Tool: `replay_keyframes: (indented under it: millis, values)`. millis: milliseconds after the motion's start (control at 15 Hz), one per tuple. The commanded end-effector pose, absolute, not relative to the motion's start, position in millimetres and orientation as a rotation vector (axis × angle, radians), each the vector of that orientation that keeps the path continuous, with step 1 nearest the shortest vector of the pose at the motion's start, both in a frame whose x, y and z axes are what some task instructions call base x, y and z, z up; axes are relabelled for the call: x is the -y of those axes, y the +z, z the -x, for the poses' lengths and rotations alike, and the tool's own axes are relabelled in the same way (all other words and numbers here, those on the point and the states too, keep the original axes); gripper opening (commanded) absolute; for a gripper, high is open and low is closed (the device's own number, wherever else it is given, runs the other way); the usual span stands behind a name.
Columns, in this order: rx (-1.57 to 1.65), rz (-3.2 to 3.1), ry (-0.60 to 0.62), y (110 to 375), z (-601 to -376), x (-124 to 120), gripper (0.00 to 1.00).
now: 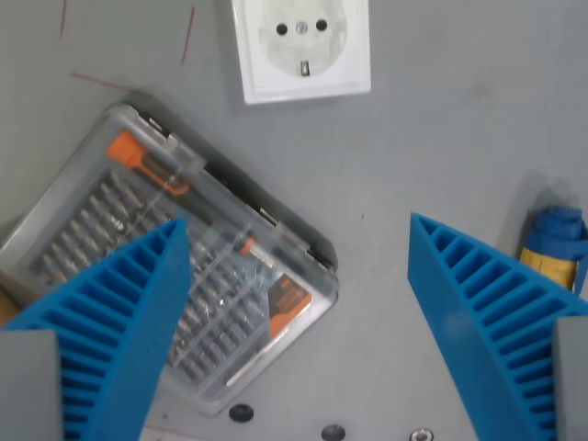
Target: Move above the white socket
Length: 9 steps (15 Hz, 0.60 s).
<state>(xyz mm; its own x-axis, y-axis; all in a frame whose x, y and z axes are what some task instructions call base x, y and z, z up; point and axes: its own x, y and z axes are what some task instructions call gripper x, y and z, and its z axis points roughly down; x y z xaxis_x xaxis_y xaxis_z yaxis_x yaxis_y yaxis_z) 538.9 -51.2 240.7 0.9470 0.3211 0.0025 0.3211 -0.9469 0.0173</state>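
Wrist view, looking down on a grey table (441, 138). At the wrist view's left: thin red lines (101, 83) marked on the surface near the upper corner. Below them, a clear plastic bit case (175, 266), set diagonally, lid shut, holding rows of metal bits and an orange-handled driver (152, 165); orange label (287, 299) near its lower right corner. Overlapping the case in the foreground, left blue ribbed finger (110, 340). At top centre: white socket (301, 46), square plate with round recess and two pin holes, partly cut off by the upper edge, well apart from the jaws and ahead of them. Gripper (299, 234) with jaws spread wide, nothing gripped, only the right part of the bit case and bare table between them in view. Small dark screw heads (333, 430) along the bottom edge. At the wrist view's right: right blue ribbed finger (487, 322), and just behind it a blue-and-yellow object (556, 243), partly hidden, identity unclear.
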Motion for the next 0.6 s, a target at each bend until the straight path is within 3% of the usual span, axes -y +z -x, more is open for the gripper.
replay_keyframes:
  millis: [67, 600]
  values:
    - [-0.589, -3.081, 0.000, 235.1, -552.0, 49.0, 1.00]
    - [-0.630, -3.069, 0.006, 216.0, -568.0, 43.0, 1.00]
